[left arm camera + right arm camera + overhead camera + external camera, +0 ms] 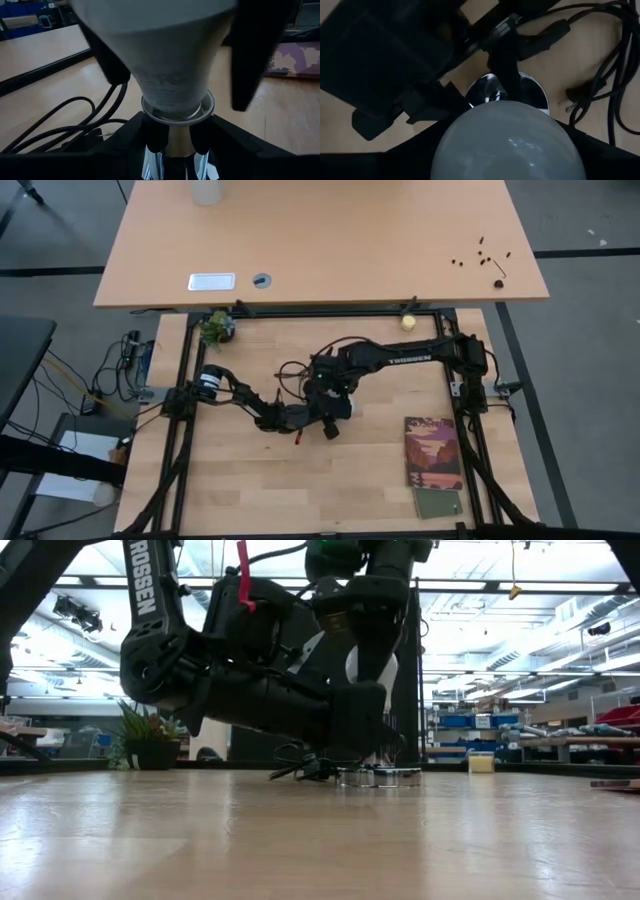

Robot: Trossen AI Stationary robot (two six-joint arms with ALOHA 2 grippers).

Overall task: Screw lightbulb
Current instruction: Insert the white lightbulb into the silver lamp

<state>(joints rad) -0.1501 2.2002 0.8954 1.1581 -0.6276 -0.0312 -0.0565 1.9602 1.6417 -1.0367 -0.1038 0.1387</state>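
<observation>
Both arms meet near the middle of the desk (240, 480). The lightbulb (172, 60) stands upright with its narrow neck going down into the silver socket (176, 112), whose shiny disc (378, 778) rests flat on the wood just toward 12 o'clock of the desk's centre.

The right gripper (507, 145) reaches in from 3 o'clock and comes down over the bulb from above; its two dark fingers (252, 55) sit on either side of the white glass, pinching the bulb's rounded body.

The left gripper (170, 145) comes in low from 9 o'clock, its fingers partly apart and clasping the chrome stem of the socket just under the rim.

Black cord (615, 65) loops on the wood beside the socket, toward 10 o'clock of it.

A booklet (434, 452) lies flat near 4 o'clock of the desk, well apart from the arms. A small potted plant (217, 327) stands at the 11 o'clock corner, and a yellowish flat-topped block sits near the 1 o'clock edge
</observation>
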